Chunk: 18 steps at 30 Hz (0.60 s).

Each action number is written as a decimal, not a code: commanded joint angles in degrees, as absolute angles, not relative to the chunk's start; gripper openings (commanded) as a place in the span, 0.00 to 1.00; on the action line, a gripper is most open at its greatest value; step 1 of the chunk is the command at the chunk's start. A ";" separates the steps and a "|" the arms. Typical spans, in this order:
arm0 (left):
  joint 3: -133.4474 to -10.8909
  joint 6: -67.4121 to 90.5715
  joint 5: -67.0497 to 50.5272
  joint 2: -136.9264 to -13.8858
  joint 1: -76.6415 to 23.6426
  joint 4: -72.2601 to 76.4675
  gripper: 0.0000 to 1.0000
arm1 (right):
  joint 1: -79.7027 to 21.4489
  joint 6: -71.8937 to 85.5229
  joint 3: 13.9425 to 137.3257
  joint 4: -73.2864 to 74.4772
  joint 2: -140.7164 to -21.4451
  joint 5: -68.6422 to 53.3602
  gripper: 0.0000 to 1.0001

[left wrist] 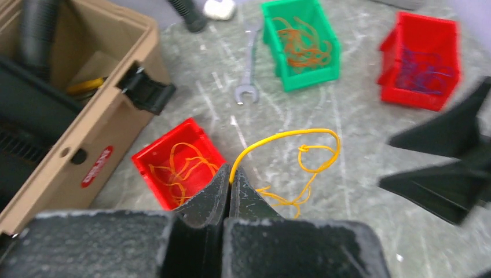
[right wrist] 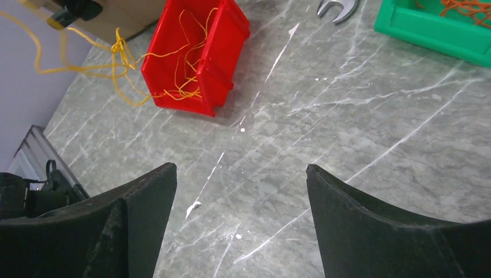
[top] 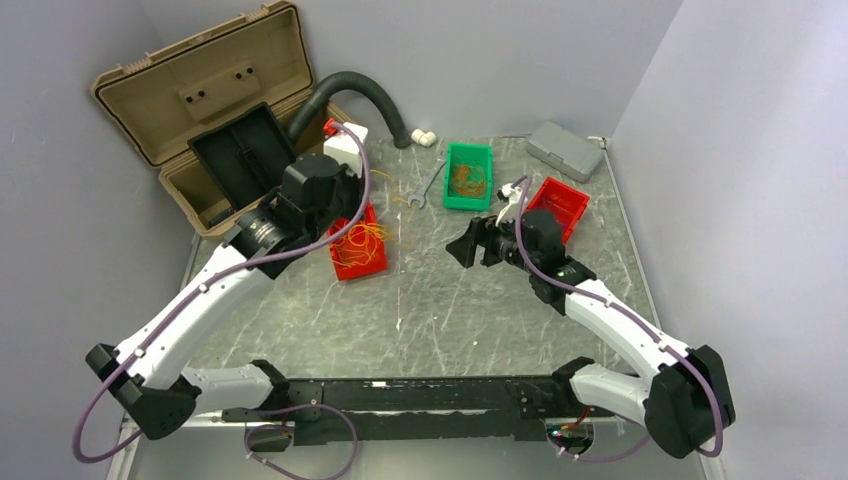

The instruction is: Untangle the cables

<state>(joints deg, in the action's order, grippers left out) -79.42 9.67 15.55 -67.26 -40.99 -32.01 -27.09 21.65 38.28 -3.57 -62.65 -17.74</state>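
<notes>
A yellow cable (left wrist: 289,134) is pinched at one end between the closed fingers of the left gripper (left wrist: 228,191) and held up above the table (left wrist: 359,191). From there it arcs over to a small knot (left wrist: 304,149) and trails down towards the red bin (left wrist: 151,176), where more yellow cables (left wrist: 179,168) lie in a loose tangle. In the right wrist view the knot is seen hanging in the air just beside that bin, with several strands running from it over the rim. The step in hand is judged to be the drawing of one strand out of the bin's tangle, and it is not finished, since the knot is not undone and the strand is not free. Orange cables (left wrist: 301,43) are gathered in the green bin (left wrist: 301,78), and bluish ones in the far red bin (left wrist: 414,95), so sorting by colour seems intended. The right gripper (right wrist: 240,171) is held wide open and empty over bare table between the bins, pointed towards the left arm. The next move is likely to call for a second grasp, with the knot or the slack below it taken by the right gripper so that the two ends can be pulled apart. The left arm is stretched forward over the red bin with its gripper nearly level, while the right arm is bent inward at mid-table.
</notes>
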 commanded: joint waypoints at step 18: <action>-68.65 32.00 31.77 -95.38 -27.18 -18.28 0.00 | -27.11 20.24 37.11 -2.93 -54.49 -11.56 0.84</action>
